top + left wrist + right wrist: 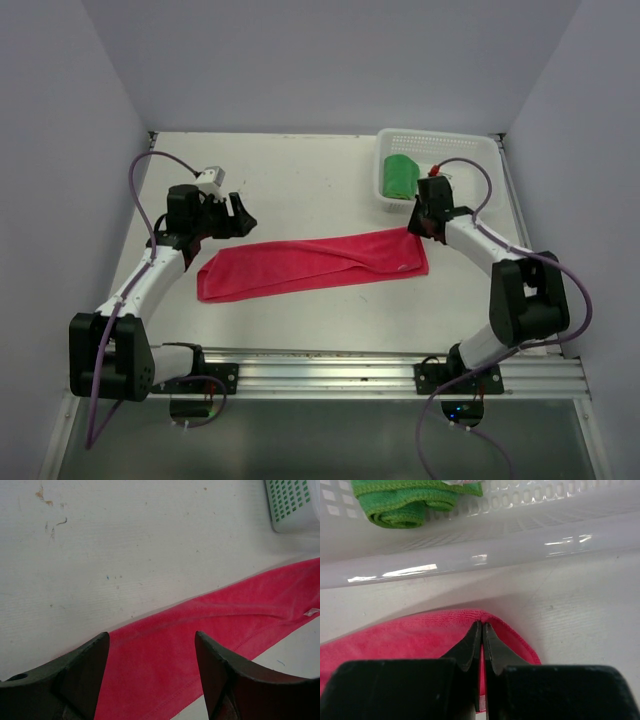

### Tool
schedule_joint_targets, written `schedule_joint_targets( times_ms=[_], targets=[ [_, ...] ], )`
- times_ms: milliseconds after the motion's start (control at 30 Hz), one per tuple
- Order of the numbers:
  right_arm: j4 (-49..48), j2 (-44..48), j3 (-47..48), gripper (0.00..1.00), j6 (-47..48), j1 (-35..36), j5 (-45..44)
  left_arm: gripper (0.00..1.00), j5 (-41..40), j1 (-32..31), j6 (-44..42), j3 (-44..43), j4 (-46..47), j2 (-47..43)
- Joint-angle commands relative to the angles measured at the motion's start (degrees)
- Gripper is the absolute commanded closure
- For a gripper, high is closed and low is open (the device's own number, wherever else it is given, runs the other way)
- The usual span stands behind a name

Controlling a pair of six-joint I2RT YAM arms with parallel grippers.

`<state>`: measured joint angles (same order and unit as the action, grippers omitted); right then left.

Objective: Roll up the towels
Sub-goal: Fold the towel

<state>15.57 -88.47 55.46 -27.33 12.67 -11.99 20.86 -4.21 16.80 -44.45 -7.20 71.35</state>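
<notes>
The pink-red towel (pixel 310 265) lies as a long folded strip across the middle of the table. It also shows in the left wrist view (pixel 225 615) and the right wrist view (pixel 395 640). My right gripper (pixel 418 228) (pixel 482 624) is shut at the towel's far right corner, with no cloth between the fingers. My left gripper (pixel 240 215) (pixel 151 635) is open and empty, hovering over the towel's left part near its far edge. The green towel (pixel 400 175) (pixel 400 502) lies rolled in the basket.
The clear mesh basket (pixel 440 140) (pixel 495 555) (pixel 295 525) stands at the back right, just beyond my right gripper. Walls enclose the table at the left, back and right. An aluminium rail (pixel 330 370) runs along the near edge.
</notes>
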Motion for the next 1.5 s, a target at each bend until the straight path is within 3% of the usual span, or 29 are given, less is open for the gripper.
schedule_joint_targets(
  times_ms=[0, 133, 300, 500, 700, 933, 1133, 1467],
  targets=[
    [4.02, -2.58, 2.80, 0.97, 1.05, -0.80, 1.09, 0.27, 1.29, -0.27, -1.24, -0.73, 1.40, 0.10],
    [4.82, -4.61, 4.04, 0.70, 0.88, -1.15, 1.53, 0.27, 1.64, -0.28, -1.24, -0.73, 1.40, 0.28],
    [6.13, -2.86, 5.44, 0.61, 0.70, -1.15, 1.62, 0.27, 1.37, -0.27, -1.33, -0.73, 1.31, 0.45],
    [5.61, 4.35, 2.29, 0.66, 0.79, -1.06, -0.06, 0.27, 0.67, -0.27, -1.50, -0.64, 1.05, 0.63],
    [-0.19, 3.83, -4.04, 0.80, -0.53, 0.78, 7.85, 0.25, -1.17, -0.27, -2.03, -0.99, -0.09, 0.37],
    [-6.69, -0.29, -10.46, 0.81, -2.72, 3.33, 9.26, 0.23, -3.37, -0.27, -2.21, -0.64, -0.44, -0.33],
    [-4.25, -2.06, -12.22, 0.81, -3.60, 3.07, 4.97, 0.23, -4.51, -0.27, -2.38, -0.55, -0.88, -0.60],
    [3.15, 4.96, -16.70, 0.76, -8.53, -5.97, -6.04, 0.21, -5.48, -0.27, -0.28, -0.64, -0.79, 0.01]
  ],
)
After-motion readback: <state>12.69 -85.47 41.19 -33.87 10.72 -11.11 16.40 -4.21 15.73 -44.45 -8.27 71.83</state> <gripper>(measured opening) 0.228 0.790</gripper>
